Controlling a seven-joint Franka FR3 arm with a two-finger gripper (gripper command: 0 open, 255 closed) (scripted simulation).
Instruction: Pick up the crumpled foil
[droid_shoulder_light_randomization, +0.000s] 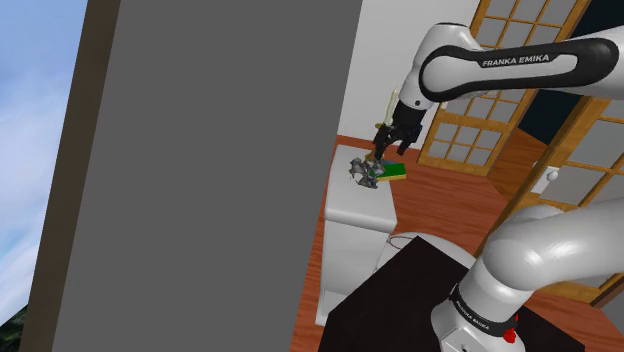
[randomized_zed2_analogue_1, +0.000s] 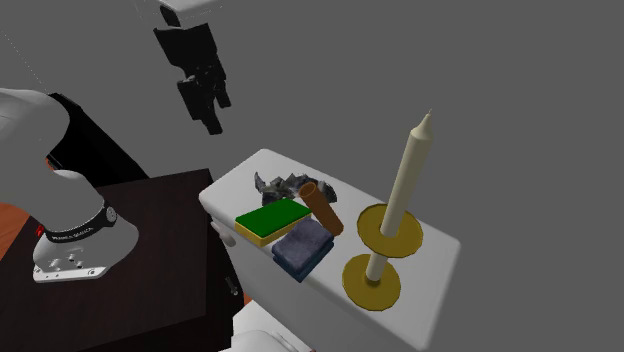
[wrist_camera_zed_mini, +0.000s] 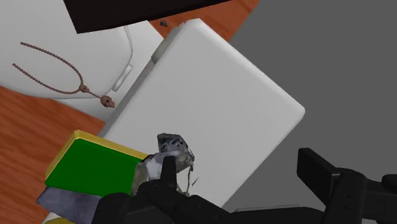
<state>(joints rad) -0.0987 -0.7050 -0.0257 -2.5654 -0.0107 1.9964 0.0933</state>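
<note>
Crumpled foil (randomized_zed2_analogue_1: 285, 185) beside green block (randomized_zed2_analogue_1: 272, 220), slightly elongated along the white lid (randomized_zed2_analogue_1: 240, 178)

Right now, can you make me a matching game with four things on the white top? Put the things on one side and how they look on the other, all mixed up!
Things:
1. crumpled foil
2. sponge
3. candle
4. folded cloth

Looks:
A. tall, cream, standing upright
B. grey and crinkly
C. dark blue-grey, lying flat
D. green on top, yellow at the edge

Pairs: 1-B, 2-D, 3-A, 4-C.
</note>
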